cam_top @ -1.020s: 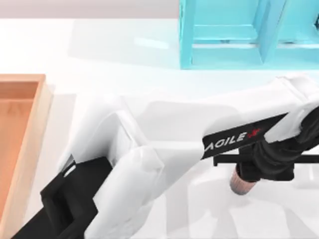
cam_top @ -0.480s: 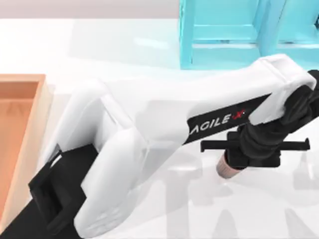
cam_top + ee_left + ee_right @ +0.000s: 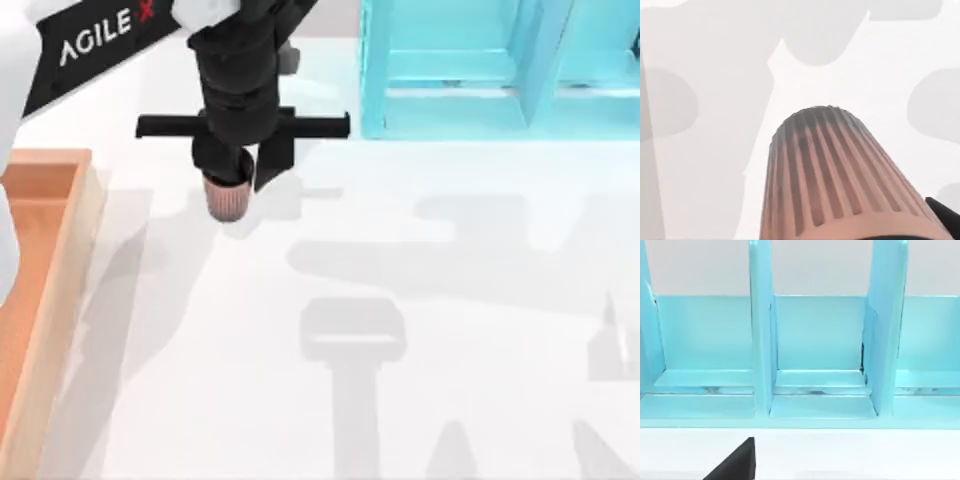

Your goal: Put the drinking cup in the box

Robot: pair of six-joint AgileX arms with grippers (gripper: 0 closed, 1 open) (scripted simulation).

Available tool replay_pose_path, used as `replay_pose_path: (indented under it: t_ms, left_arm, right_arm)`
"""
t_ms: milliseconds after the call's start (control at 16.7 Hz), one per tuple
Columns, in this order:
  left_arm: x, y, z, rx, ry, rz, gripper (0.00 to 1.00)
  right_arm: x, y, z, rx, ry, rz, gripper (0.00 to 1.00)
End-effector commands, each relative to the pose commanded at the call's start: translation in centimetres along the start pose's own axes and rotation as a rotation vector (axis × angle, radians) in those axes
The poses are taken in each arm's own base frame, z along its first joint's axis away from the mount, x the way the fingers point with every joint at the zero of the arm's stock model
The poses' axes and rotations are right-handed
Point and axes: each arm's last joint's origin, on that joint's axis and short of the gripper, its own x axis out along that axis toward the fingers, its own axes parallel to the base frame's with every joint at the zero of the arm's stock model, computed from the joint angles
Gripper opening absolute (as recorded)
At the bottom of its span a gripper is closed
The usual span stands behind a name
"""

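Drinking cup [image 3: 228, 197] hangs mouth-up from the left claw [image 3: 234, 170], pinched at its rim so the ribbed, tapered body dangles free above the bench [image 3: 420, 330], near the far-left corner and just short of the box [image 3: 62, 200] at the left edge. Carried high, it looks set to pass over the box's thick wall. Half a second earlier the cup was well toward the bench's right side. Beyond stands the light blue shelf frame [image 3: 450, 70]. The right claw's fingers cannot be judged.

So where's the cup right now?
In the top view the cup hangs in the left gripper above the table, upper left, between the box and the blue shelf.
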Motion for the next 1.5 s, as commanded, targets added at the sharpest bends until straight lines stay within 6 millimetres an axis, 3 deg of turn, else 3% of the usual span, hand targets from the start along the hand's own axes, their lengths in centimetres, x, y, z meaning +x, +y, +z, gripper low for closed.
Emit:
replay_pose_path:
  t_ms: [120, 300, 420, 540, 720, 1080, 1500]
  left_arm:
    - [-1.7, 7.5, 0.9, -0.003, 0.013, -0.014, 0.0]
    - [-4.0, 18.3, -0.5, -0.005, 0.02, -0.037, 0.0]
    - [-5.2, 23.4, -2.7, -0.005, 0.016, -0.052, 0.0]
    - [-6.1, 26.7, -5.0, -0.005, 0.01, -0.062, 0.0]
    - [-6.8, 28.9, -7.2, -0.004, 0.004, -0.07, 0.0]
    - [-6.7, 28.9, -7.2, 0.001, 0.003, -0.068, 0.0]
    - [-2.1, 29.3, -7.4, -0.006, 0.0, -0.07, 0.0]
  right_arm:
    - [0.0, 0.0, 0.0, 0.0, 0.0, 0.0, 1.0]
    - [0.0, 0.0, 0.0, 0.0, 0.0, 0.0, 1.0]
    - [0.0, 0.0, 0.0, 0.0, 0.0, 0.0, 1.0]
    - [0.0, 0.0, 0.0, 0.0, 0.0, 0.0, 1.0]
    - [0.0, 0.0, 0.0, 0.0, 0.0, 0.0, 1.0]
    - [0.0, 0.0, 0.0, 0.0, 0.0, 0.0, 1.0]
    - [0.0, 0.0, 0.0, 0.0, 0.0, 0.0, 1.0]
